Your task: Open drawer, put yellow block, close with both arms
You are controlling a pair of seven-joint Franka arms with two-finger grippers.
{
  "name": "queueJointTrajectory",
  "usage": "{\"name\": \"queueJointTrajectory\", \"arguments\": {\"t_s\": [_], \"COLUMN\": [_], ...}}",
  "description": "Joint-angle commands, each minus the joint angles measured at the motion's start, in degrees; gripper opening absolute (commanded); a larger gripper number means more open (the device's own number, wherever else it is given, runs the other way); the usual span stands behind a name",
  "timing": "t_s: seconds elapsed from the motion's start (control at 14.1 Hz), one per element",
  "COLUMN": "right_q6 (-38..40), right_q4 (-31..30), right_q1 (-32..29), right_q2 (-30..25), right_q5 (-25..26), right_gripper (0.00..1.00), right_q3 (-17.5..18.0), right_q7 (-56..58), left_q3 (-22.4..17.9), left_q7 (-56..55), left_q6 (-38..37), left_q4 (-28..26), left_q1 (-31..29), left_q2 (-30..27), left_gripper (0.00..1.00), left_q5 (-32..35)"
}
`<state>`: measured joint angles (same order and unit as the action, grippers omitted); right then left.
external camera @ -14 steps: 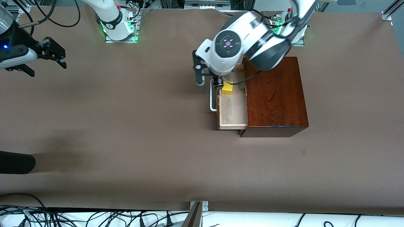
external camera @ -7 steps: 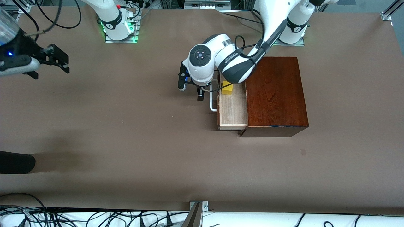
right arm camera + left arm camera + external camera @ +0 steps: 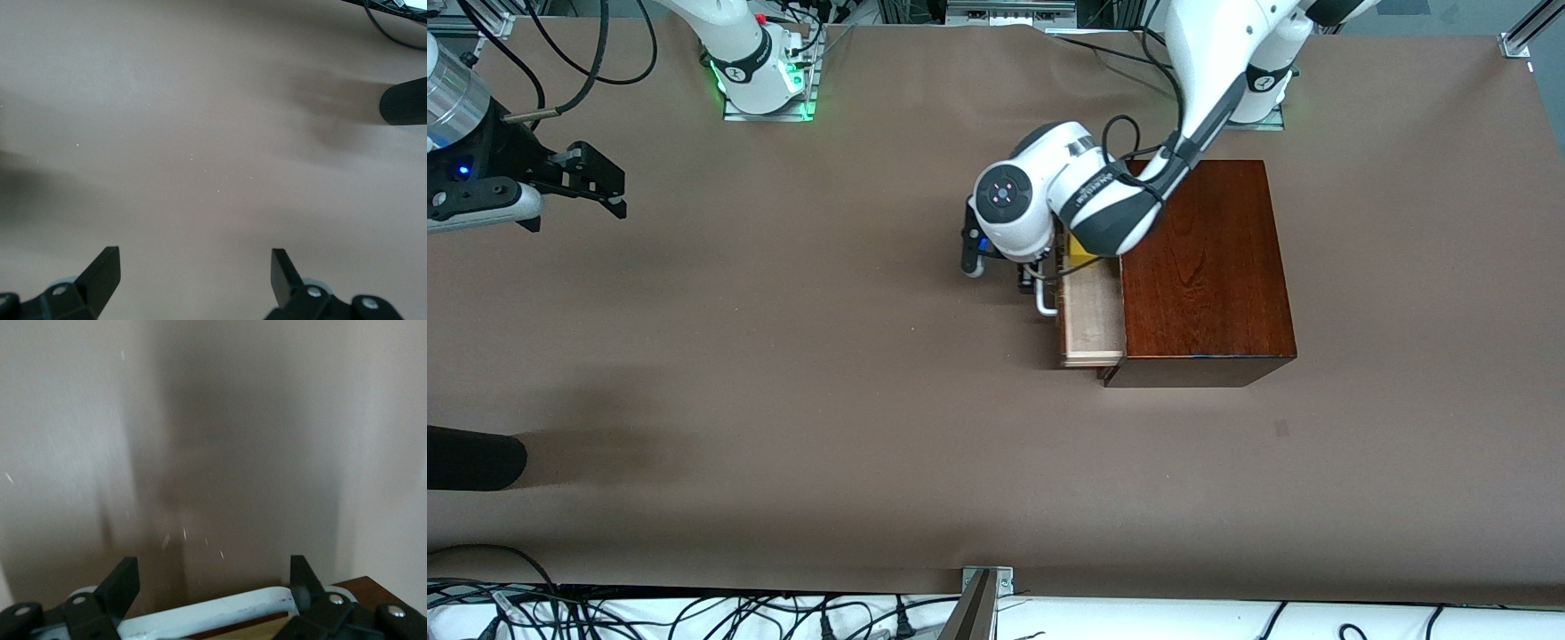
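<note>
- Pressing at the drawer front, the left hand [image 3: 1028,277] sat low against the white handle [image 3: 213,617], its fingers [image 3: 120,583] spread apart with the bar lying crosswise between them rather than clamped.
- The drawer [image 3: 1091,316] stood partly out of the dark wooden box [image 3: 1205,267], with a broad part of the pale tray still showing, so the closing stroke looked only just begun.
- The yellow block [image 3: 1083,252] lay inside the tray at the end farther from the front camera, mostly hidden under the left arm's wrist.
- The handle's long axis ran from nearer to farther as the front camera saw it; the box lay from the hand toward the left arm's end of the tabletop [image 3: 783,400], so the remaining push probably had to go straight that way, square to the bar.
- The right hand [image 3: 600,182] hung over bare tabletop at the right arm's end, fingers [image 3: 100,270] apart and holding nothing, waiting well away from the drawer; the left was far the nearer.
</note>
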<state>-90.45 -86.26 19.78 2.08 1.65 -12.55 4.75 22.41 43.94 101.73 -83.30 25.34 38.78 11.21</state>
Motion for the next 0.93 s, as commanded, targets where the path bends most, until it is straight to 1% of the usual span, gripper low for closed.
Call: {"name": "queueJointTrajectory", "arguments": {"t_s": [0.0,0.21,0.36,0.57,0.71,0.85], "right_q6": [1.1,1.1,1.2,1.2,1.2,1.2], "right_q4": [0.7,0.7,0.7,0.7,0.7,0.7], "right_q1": [0.0,0.1,0.1,0.1,0.1,0.1], "right_q2": [-0.1,-0.2,-0.2,-0.2,-0.2,-0.2], "right_q5": [-0.1,-0.1,-0.2,-0.2,-0.2,-0.2], "right_gripper": [1.0,1.0,1.0,1.0,1.0,1.0], "right_q3": [0.0,0.2,0.1,0.2,0.2,0.1], "right_q7": [-0.5,-1.1,-1.1,-1.1,-1.1,-1.0], "left_q3": [-0.2,-0.2,-0.2,0.0,0.3,0.4], "left_q7": [3.3,3.3,3.3,3.3,3.3,3.3], "left_q6": [-5.4,-9.2,-10.3,-10.2,-9.7,-9.7], "left_q4": [-0.5,-0.5,-0.6,-0.5,-0.4,0.0], "left_q1": [-2.9,-4.7,-5.8,-6.2,-6.3,-7.7], "left_q2": [-2.7,-3.1,-3.2,-3.3,-4.8,-8.2], "left_gripper": [1.0,1.0,1.0,1.0,1.0,1.0], "left_q5": [2.8,3.0,3.0,3.0,2.9,2.0]}}
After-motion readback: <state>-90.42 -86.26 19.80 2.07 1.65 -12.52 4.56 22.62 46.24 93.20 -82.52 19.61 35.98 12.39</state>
